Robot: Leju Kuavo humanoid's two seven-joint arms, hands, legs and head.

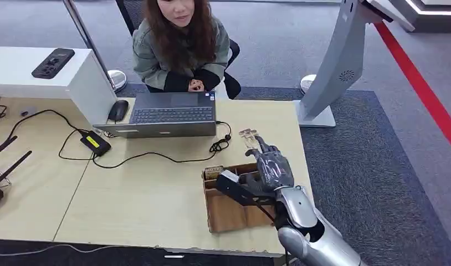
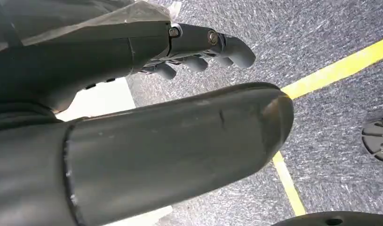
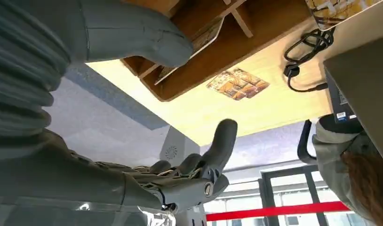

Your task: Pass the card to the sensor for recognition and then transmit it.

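A patterned card (image 1: pixel 248 133) lies flat on the table past the brown cardboard box (image 1: pixel 229 213); the right wrist view shows this card (image 3: pixel 237 84) just beyond the box (image 3: pixel 255 28). More cards (image 1: pixel 213 172) stand in the box's far left corner. My right hand (image 1: pixel 272 165) hovers over the far right part of the box with its fingers stretched toward the lone card, holding nothing. Its thumb (image 3: pixel 133 33) and fingers (image 3: pixel 203 165) are spread apart. My left hand (image 2: pixel 199 47) hangs over the floor with nothing in it. The grey sensor stand (image 1: pixel 334 72) rises off the table's far right corner.
A person sits behind an open laptop (image 1: pixel 168 115) at the table's far side. A mouse (image 1: pixel 117 110), a black adapter (image 1: pixel 95 142) and cables (image 1: pixel 157 156) lie mid-table. A white box (image 1: pixel 57 77) stands at the far left. Blue carpet (image 1: pixel 378 183) runs along the right.
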